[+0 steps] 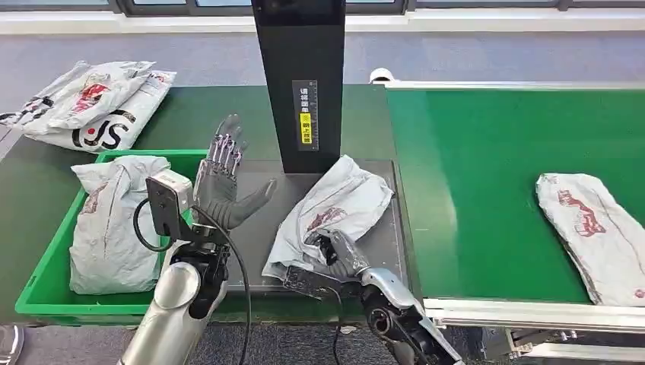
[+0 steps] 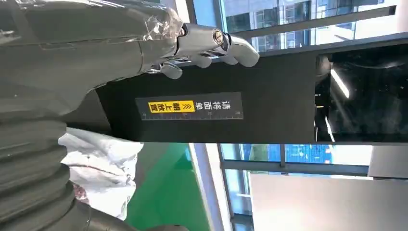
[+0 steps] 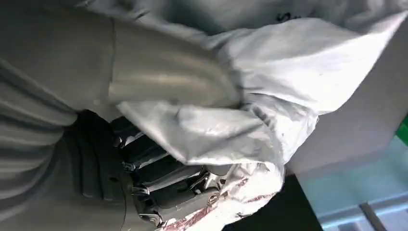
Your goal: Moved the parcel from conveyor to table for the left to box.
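Parcel (image 1: 335, 209): my right hand (image 1: 335, 255) is clamping its near edge on the grey table (image 1: 262, 228), within reach of my left hand (image 1: 224, 182) (raised, fingers spread, holding nothing).

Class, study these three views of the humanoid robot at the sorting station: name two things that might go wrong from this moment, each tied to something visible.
1. The right hand grips only a bunched edge of the crumpled grey plastic parcel; the slippery film might slide free.
2. The open left hand is raised beside the black upright scanner post; reaching for the parcel, it may clip the post or the green plastic bin's rim.
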`<action>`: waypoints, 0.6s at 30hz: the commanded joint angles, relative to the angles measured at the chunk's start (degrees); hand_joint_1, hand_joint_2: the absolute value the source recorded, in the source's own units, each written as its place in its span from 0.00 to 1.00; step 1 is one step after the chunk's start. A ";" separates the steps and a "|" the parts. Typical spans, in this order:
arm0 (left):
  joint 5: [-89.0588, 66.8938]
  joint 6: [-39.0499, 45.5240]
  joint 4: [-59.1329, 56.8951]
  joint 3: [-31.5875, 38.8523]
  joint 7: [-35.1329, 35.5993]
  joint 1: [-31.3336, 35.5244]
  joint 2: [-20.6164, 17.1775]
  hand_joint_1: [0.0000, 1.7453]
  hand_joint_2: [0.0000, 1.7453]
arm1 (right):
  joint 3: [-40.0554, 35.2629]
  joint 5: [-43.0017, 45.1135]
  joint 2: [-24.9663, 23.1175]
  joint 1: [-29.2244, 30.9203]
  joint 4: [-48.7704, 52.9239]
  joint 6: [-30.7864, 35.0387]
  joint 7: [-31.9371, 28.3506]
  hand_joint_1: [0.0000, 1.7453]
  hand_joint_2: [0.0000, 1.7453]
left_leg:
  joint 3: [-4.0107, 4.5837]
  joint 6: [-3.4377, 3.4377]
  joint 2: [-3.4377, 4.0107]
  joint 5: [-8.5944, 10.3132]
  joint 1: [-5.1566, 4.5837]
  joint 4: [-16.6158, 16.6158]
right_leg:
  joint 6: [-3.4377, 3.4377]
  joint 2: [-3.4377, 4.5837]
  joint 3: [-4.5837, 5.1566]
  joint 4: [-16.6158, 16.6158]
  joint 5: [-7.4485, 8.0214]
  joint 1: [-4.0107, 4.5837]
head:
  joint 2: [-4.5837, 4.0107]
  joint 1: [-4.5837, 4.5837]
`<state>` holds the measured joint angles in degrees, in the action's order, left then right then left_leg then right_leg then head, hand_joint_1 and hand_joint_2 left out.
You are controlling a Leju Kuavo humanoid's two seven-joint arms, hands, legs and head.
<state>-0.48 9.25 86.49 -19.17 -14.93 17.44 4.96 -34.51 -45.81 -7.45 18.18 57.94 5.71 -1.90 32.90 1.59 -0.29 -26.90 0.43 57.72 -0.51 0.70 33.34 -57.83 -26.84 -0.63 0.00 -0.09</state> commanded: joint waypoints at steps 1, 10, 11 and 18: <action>-0.08 0.63 -2.03 -1.51 0.26 1.07 -2.08 0.00 1.00 | 0.98 0.66 0.54 2.66 -1.29 5.92 1.16 0.00 1.00 | -0.03 -0.03 0.01 0.03 0.01 -0.03 | 0.01 -0.05 -0.04 0.05 0.03 0.02 | 0.00 0.00; -4.02 3.62 -0.07 -0.33 0.44 -1.63 -2.52 0.00 1.00 | 10.33 9.30 2.25 -2.90 18.25 21.61 -6.20 0.00 0.00 | -0.01 -0.06 -0.05 0.03 0.01 -0.05 | 0.02 -0.14 -0.06 0.09 0.02 0.02 | -0.02 0.00; -4.58 3.60 -0.30 -0.37 0.68 -1.69 -2.69 0.00 1.00 | 11.36 9.87 2.73 -3.77 20.99 22.45 -6.48 0.00 0.00 | 0.05 -0.05 -0.09 0.03 -0.04 -0.01 | 0.02 -0.15 0.01 0.00 -0.02 -0.03 | 0.00 0.00; -13.36 6.77 -2.36 -1.24 1.88 -1.92 -3.18 0.00 1.00 | 18.04 12.09 4.50 -10.82 33.68 30.50 -10.80 0.00 1.00 | 0.03 -0.05 -0.22 0.04 -0.04 -0.04 | 0.02 -0.26 -0.03 0.05 -0.02 -0.01 | -0.02 0.00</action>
<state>-7.77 13.88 87.45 -19.17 -14.10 15.14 3.50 -26.03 -35.30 -6.29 13.99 76.03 31.11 -10.17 32.92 1.58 -0.29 -26.92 0.39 57.73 -0.51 0.70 33.38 -57.82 -26.85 -0.63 -0.02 -0.09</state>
